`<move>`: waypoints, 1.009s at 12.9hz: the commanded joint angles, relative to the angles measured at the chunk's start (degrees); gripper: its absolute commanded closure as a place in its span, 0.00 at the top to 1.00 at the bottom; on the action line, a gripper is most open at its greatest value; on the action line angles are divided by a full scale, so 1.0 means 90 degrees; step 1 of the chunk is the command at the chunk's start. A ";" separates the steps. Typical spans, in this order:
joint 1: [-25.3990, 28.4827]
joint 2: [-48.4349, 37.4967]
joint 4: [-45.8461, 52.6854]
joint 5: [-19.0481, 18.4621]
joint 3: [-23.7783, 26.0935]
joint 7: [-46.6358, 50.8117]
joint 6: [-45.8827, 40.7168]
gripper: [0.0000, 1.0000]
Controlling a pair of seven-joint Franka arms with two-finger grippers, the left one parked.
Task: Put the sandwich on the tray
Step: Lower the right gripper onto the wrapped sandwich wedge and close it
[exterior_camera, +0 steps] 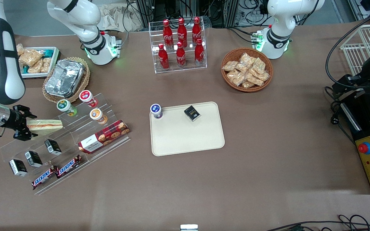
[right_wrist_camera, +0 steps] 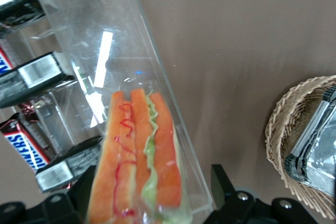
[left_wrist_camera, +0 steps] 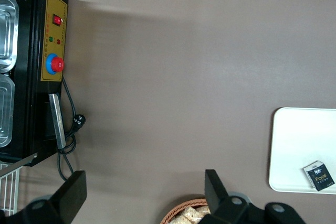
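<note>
Gripper (exterior_camera: 27,127) is closing to clamp sandwich (exterior_camera: 44,124) by one end above acrylic rack (exterior_camera: 63,144); slippery wrap may let it slide out before reaching tray (exterior_camera: 187,131).

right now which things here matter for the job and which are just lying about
Job: clear-wrapped triangular sandwich between the tool's open jaws above the clear acrylic stand; flat cream rectangular tray.

Lying about: red cola bottles, wicker basket of snack packets, Snickers bars, crinkled foil container.
</note>
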 commanded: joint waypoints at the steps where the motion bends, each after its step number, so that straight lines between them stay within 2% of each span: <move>1: -0.0116 -0.0202 -0.0391 0.0165 0.0035 0.0019 0.0360 0.58; 3: -0.0087 -0.0183 -0.0352 0.0165 0.0035 0.0019 0.0447 0.47; 5: -0.0077 -0.0212 -0.0294 0.0155 0.0055 -0.0087 0.0555 0.26; 8: -0.0115 -0.0193 0.0573 0.0290 0.0084 -0.1470 0.0458 0.26; 10: -0.0125 -0.0067 0.1305 0.0836 0.0045 -0.2436 -0.0066 0.26; 13: 0.0049 0.0149 0.2039 0.0868 0.0200 -0.3734 -0.0663 0.26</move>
